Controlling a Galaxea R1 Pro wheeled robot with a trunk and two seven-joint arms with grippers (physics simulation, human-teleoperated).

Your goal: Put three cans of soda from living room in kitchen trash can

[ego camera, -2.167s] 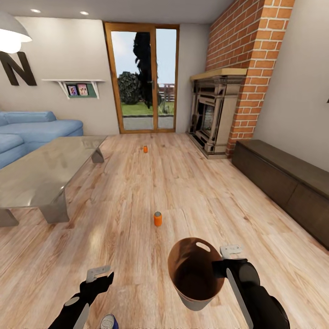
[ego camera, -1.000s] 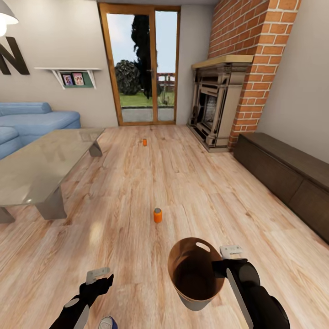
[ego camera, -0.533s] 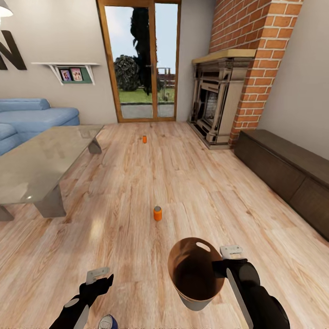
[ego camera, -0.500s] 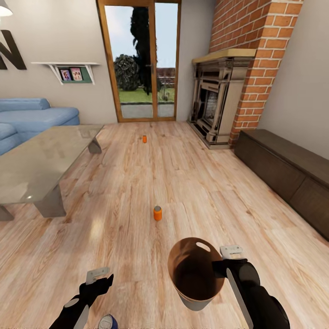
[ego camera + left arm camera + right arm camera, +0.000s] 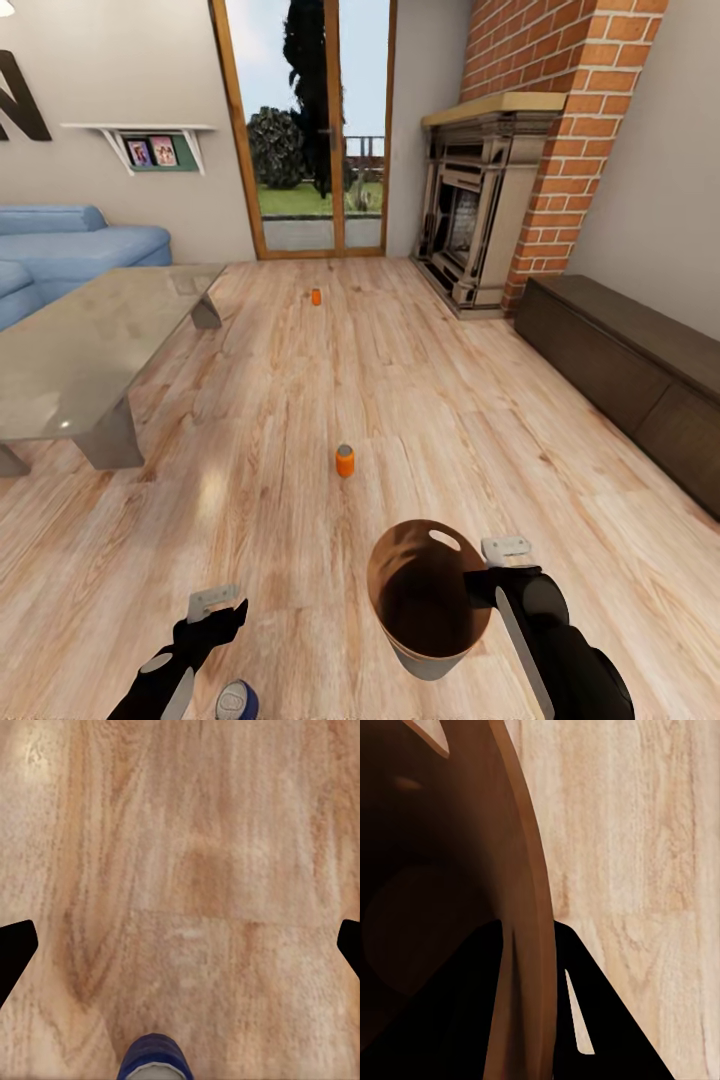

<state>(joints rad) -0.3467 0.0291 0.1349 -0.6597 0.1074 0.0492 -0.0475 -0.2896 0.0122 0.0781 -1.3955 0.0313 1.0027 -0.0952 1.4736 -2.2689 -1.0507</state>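
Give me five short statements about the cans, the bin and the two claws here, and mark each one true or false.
1. The right claw grips the rim of the trash can. True.
2. The near soda can lies on its side. False: it stands upright on the wood floor.
3. The far soda can sits on the glass coffee table. False: it stands on the floor near the glass doors.
4. The left claw holds a can. False: it is open and empty over the floor.
5. The trash can's inside looks empty. True, as far as the dark interior shows.
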